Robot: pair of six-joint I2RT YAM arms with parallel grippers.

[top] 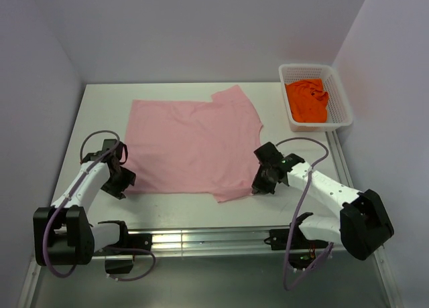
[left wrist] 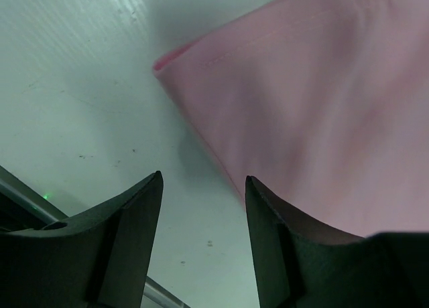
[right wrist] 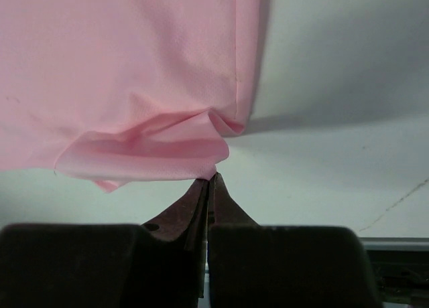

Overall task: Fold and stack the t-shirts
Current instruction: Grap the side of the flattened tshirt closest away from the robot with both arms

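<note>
Top external view: the pink shirt (top: 191,144) lies spread flat across the middle of the table (top: 100,100), one sleeve pointing to the far right. The orange shirt (top: 307,100) sits crumpled in a white basket (top: 343,106) at the far right corner, well apart from the pink one.

The left gripper (top: 124,184) is low over the table at the shirt's near left corner. From its wrist camera the fingers (left wrist: 137,214) stand apart with bare table between them. The shirt's folded corner (left wrist: 164,63) lies just ahead, and its edge runs under the right-hand finger.

The right gripper (top: 261,184) is at the shirt's near right corner, beside the sleeve. In its wrist view the fingers (right wrist: 194,204) are pressed together, and their tips meet right at a small bunched fold of pink cloth (right wrist: 154,150). The tips touch the fold, but I cannot tell whether any cloth is caught between them.
</note>
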